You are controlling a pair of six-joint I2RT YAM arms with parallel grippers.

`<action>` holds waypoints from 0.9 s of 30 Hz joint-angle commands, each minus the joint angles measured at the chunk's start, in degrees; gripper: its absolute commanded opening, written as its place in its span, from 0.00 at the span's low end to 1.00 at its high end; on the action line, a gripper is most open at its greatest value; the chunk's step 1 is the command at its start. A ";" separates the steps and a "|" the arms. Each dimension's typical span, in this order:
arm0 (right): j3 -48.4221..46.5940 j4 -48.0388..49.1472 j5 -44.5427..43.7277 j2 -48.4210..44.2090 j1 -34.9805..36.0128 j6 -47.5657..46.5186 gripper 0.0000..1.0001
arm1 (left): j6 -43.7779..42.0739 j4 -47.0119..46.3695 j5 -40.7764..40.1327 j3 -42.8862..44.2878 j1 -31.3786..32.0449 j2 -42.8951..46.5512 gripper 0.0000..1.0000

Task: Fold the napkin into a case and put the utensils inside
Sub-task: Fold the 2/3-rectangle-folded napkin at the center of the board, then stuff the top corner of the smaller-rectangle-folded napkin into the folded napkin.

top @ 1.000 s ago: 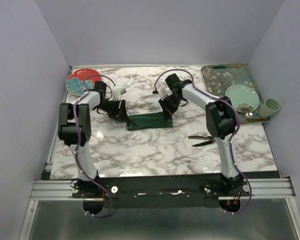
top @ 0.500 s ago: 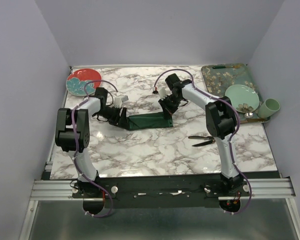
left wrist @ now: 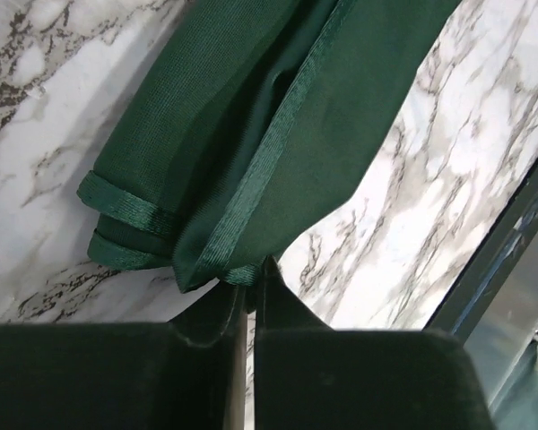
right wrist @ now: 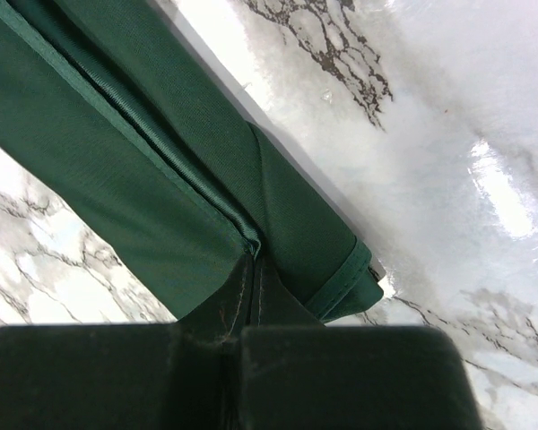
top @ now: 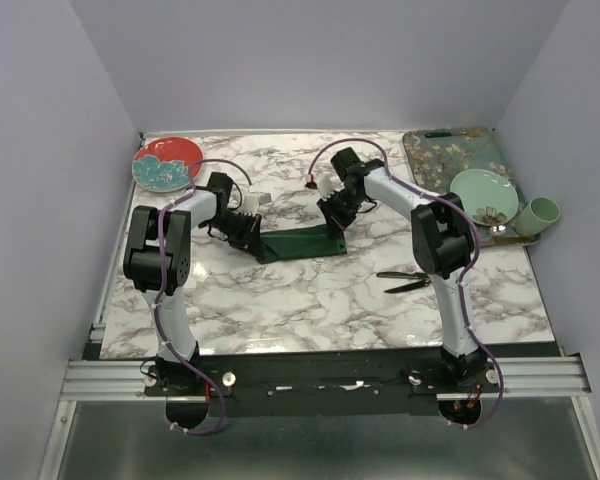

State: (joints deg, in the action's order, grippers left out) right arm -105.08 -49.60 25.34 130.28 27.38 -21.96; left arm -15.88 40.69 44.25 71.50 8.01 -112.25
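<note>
Now left claw [left wrist: 249, 291] has just closed on one end of the napkin [left wrist: 278, 116], right claw [right wrist: 251, 269] pinching the other: both ends held, fold can likely proceed.

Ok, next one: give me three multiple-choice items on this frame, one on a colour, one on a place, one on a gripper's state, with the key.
1. What colour is the napkin?
A. dark green
B. red
C. white

2. Where do the utensils lie?
A. tucked inside the napkin
B. on top of the napkin
C. on the bare table, apart from the napkin

3. How does the right gripper stand?
A. wide open above the napkin
B. shut on the napkin's hem
C. shut on a utensil

Key: 1 A, both wrist views show green cloth; 2 C, the top view shows marble between them and the cloth; 3 B, its fingers meet on the hem.
</note>
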 commanded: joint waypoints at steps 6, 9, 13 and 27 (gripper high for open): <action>7.24 -4.36 0.84 -4.85 1.63 -3.27 0.01 | -8.46 11.34 -1.71 -0.57 -1.33 3.08 0.00; 8.22 -5.15 3.30 -7.05 2.59 -3.18 0.01 | -9.70 12.05 -0.92 -1.19 -1.42 3.70 0.08; 5.51 -5.85 6.38 -7.50 3.21 -0.29 0.01 | -10.57 11.96 3.20 -0.84 -3.17 4.93 0.44; 2.77 -3.13 7.88 -4.86 2.77 4.81 0.01 | -9.62 3.63 12.97 1.97 -5.47 11.61 0.55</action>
State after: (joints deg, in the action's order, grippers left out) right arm -101.80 -54.39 32.27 124.92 30.41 -19.31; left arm -26.55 50.39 52.27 72.62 0.54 -102.98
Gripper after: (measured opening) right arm 0.014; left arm 0.536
